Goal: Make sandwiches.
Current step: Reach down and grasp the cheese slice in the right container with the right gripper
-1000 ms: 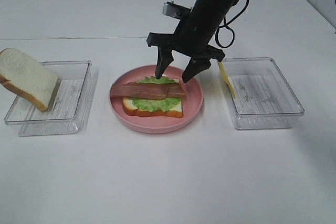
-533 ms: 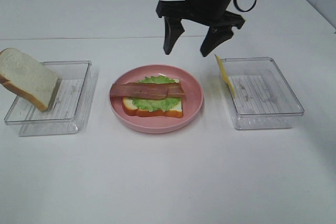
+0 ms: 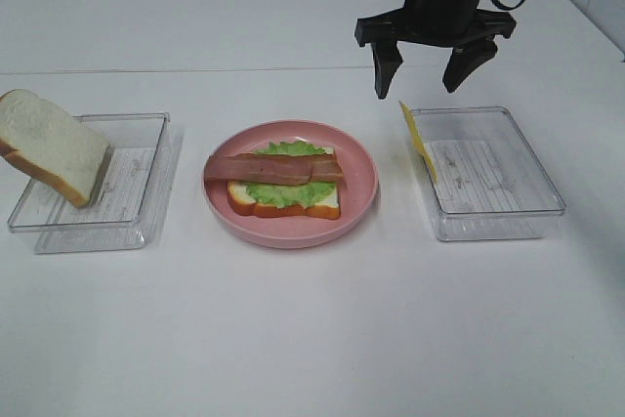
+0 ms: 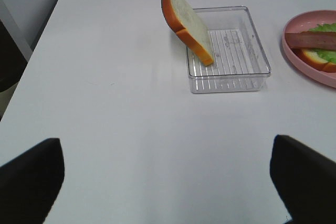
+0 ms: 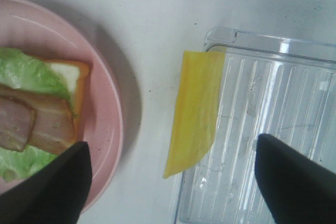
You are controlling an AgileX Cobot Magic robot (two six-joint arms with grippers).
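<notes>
- You can see one bread slice (image 3: 242, 200) lying flat on the pink plate (image 3: 363, 183). It is white with an orange-brown crust.
- A ruffled green lettuce leaf (image 3: 293, 192) lies on that slice.
- Reddish-brown bacon strips (image 3: 273, 168) lie across the lettuce, on top.
- Your other bread slice (image 3: 51, 145) leans tilted on the outer end of the left tray (image 3: 137, 212).
- The thin yellow cheese (image 3: 417, 138) stands tilted against the right tray (image 3: 547, 192), on the side near the plate.

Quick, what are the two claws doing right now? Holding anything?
Left gripper: open, holding nothing.
Right gripper: open, holding nothing, hovering above the cheese slice.
</notes>
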